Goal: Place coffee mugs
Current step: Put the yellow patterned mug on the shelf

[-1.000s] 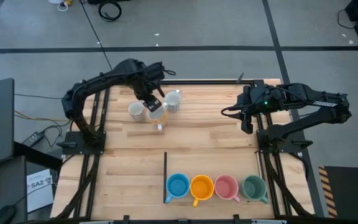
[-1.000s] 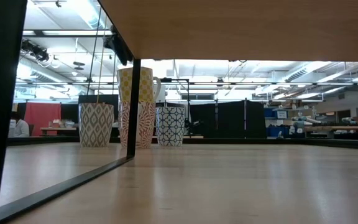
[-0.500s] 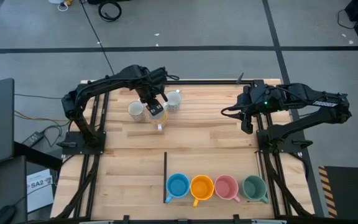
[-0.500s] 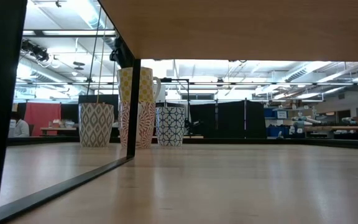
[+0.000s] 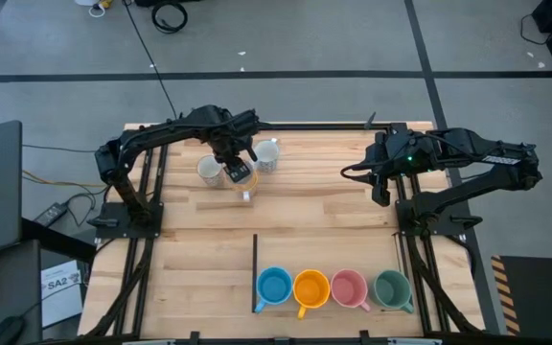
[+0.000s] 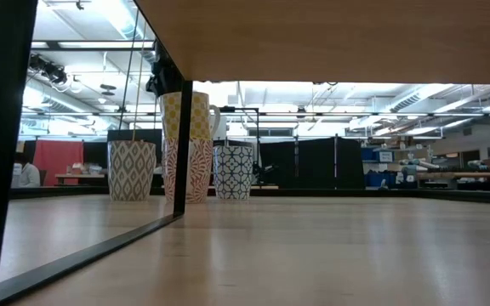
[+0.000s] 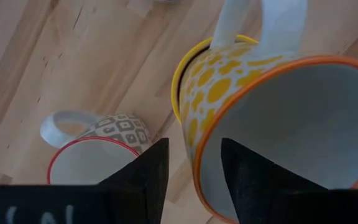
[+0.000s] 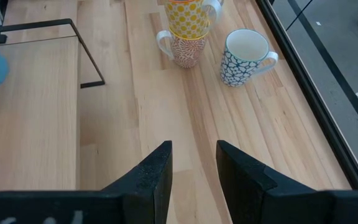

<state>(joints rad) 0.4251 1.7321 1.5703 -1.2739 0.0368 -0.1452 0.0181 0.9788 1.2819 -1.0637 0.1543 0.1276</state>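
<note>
At the table's far left, a yellow-dotted mug (image 7: pixel 229 81) is stacked in a red-patterned mug (image 6: pixel 190 170). A grey-patterned mug (image 5: pixel 209 171) stands on one side of the stack and a blue-patterned mug (image 5: pixel 267 155) on the other. My left gripper (image 7: pixel 193 144) is open and points down over the yellow mug. One finger is inside the mug's mouth and one outside, astride the rim wall (image 7: pixel 196 163), with no touch showing. Blue (image 5: pixel 274 286), orange (image 5: pixel 310 287), pink (image 5: pixel 350 289) and green (image 5: pixel 392 289) mugs stand in a row at the near edge. My right gripper (image 8: pixel 192 146) is open, high over the right side.
A thin black bar (image 5: pixel 255 271) just left of the row of coloured mugs is the end frame of the raised wooden shelf they stand on. Black rails (image 5: pixel 151 192) run along both sides of the table. Bare wood (image 5: pixel 305 211) lies between the far mugs and the near row.
My left gripper has come down over the stacked yellow mug, rolling slightly, and its fingers now stand at the rim. The mugs have not moved.
</note>
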